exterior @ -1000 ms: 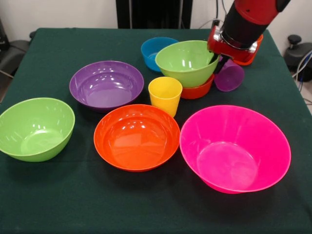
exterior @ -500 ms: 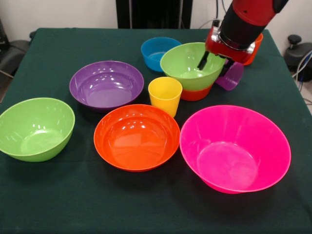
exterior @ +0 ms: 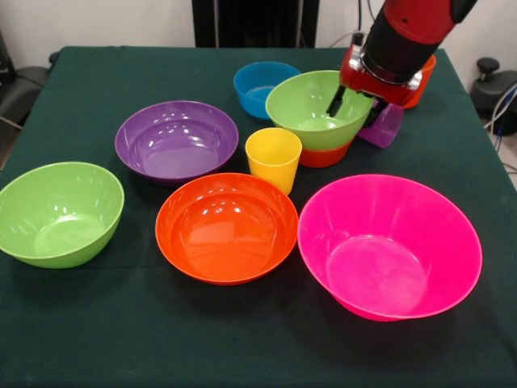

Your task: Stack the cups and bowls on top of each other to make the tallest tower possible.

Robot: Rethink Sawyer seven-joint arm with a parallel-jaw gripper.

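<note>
A green bowl (exterior: 311,105) sits nested in the small orange bowl (exterior: 327,153) at the back right. My gripper (exterior: 355,107) is open and straddles this green bowl's right rim, one finger (exterior: 335,101) inside and the other outside. A purple cup (exterior: 389,128) lies on its side just right of the gripper. An orange cup (exterior: 423,77) shows partly behind the arm. The yellow cup (exterior: 273,155) stands upright in front of the nested pair. The large orange bowl (exterior: 226,226) and the huge pink bowl (exterior: 389,242) sit side by side near the front.
A small blue bowl (exterior: 257,81) sits at the back, touching the nested green bowl. The purple bowl (exterior: 176,139) is left of centre and a second green bowl (exterior: 58,212) stands at the far left. A dark green cloth (exterior: 242,339) covers the table.
The green bowl went from tilted to level in the small orange bowl. My fingers spread apart off its rim. The purple cup shifted slightly.
</note>
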